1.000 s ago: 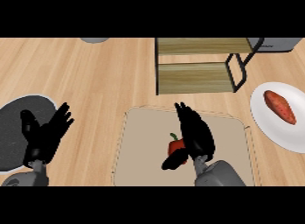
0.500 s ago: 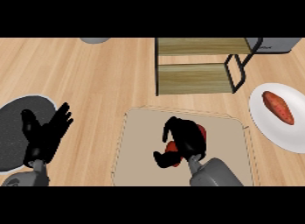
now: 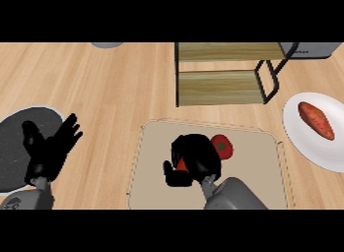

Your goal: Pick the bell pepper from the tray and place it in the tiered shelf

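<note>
Right hand point(image 3: 194, 158), fingers curled round the red bell pepper point(image 3: 222, 146) on the beige tray point(image 3: 261, 147); your wooden tiered shelf point(image 3: 222, 87) lies straight ahead, beyond the tray's far edge.

sweet potato point(image 3: 316, 120) on white plate point(image 3: 305, 147) | dark round plate point(image 3: 7, 140) left | grey object point(image 3: 107, 45) top edge

Tray point(image 3: 265, 147) sits on the table point(image 3: 94, 83), centre-front. Bell pepper point(image 3: 222, 146) lies on the tray, right hand point(image 3: 192, 157) over it and touching its left side. Tiered shelf point(image 3: 229, 74) stands directly behind the tray. Plate point(image 3: 309, 142) to the tray's right, sweet potato point(image 3: 316, 119) on it. Mat point(image 3: 14, 142) at far left, left hand point(image 3: 51, 150) above its right edge.
</note>
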